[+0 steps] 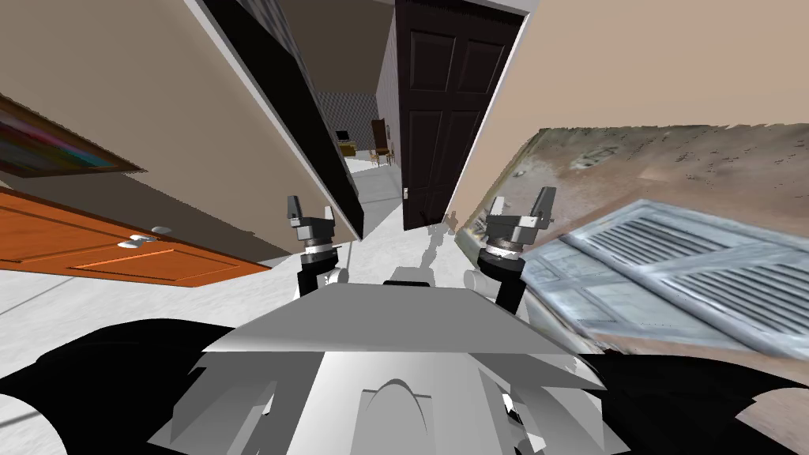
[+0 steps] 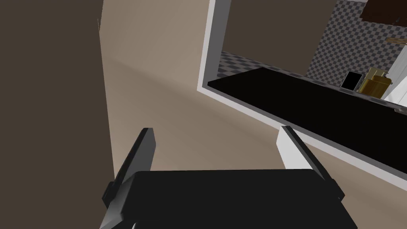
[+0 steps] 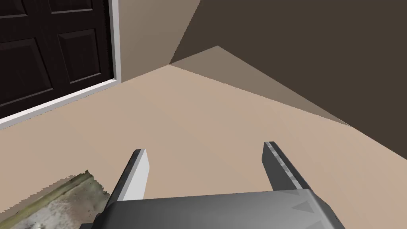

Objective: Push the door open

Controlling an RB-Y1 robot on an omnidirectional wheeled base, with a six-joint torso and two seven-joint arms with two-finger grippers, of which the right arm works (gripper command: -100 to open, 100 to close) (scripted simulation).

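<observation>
Door [image 1: 442, 118] stands ajar ahead, gap beside its edge; left tool [image 1: 310, 208] and right tool [image 1: 521, 201] spread, empty.

The door [image 1: 442, 110] is standing ahead at the right side of an opening, and a passage is running past its left to a far room where chairs [image 1: 382, 155] are sitting. On the left wall a framed picture [image 1: 47, 146] is hanging above an orange door. Slatted panels [image 1: 671, 261] are lying to the right. The left gripper [image 1: 310, 209] is hovering before the opening's left edge, and the right gripper [image 1: 521, 204] just right of the door.
</observation>
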